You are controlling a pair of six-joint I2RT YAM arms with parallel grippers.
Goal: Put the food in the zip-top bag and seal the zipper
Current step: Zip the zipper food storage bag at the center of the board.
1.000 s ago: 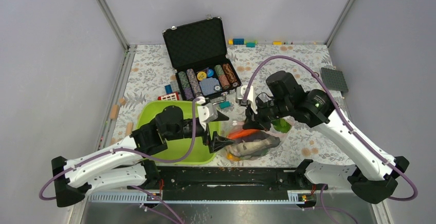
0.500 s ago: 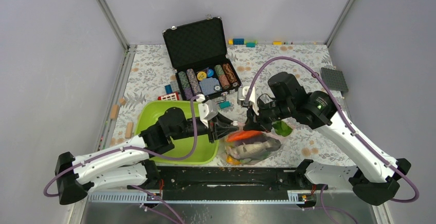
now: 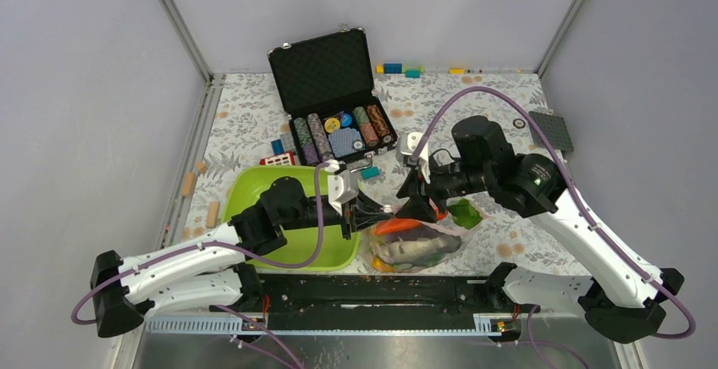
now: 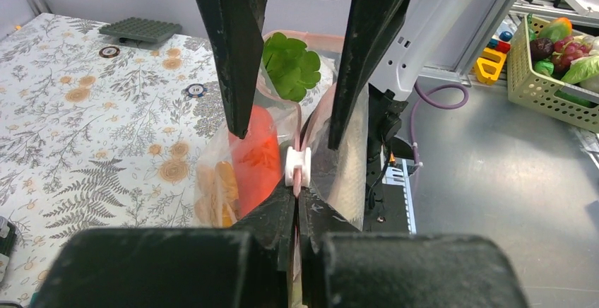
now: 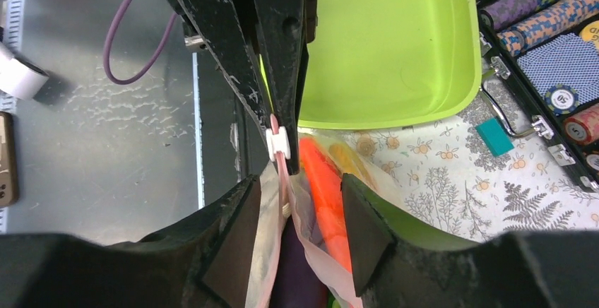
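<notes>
zip-top bag point(image 3: 419, 249): looks soft, slippery; best held at zipper point(image 5: 284, 168).
left gripper point(image 4: 297, 198): pinching zipper.
right gripper point(image 5: 300, 181): spread, astride mouth.

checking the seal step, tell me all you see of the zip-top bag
Clear, crinkly soft plastic zip-top bag beside the green tray, holding an orange carrot and a grey fish. Its pinkish zipper carries a white slider; the left pincer is shut on that strip, the right pincer stands open around it.

Lime-green tray point(image 3: 247, 183) hems the zip-top bag point(image 3: 415, 247) on its left, chip case point(image 3: 322, 73) behind; bare tablecloth point(image 3: 498, 246) lies right
</notes>
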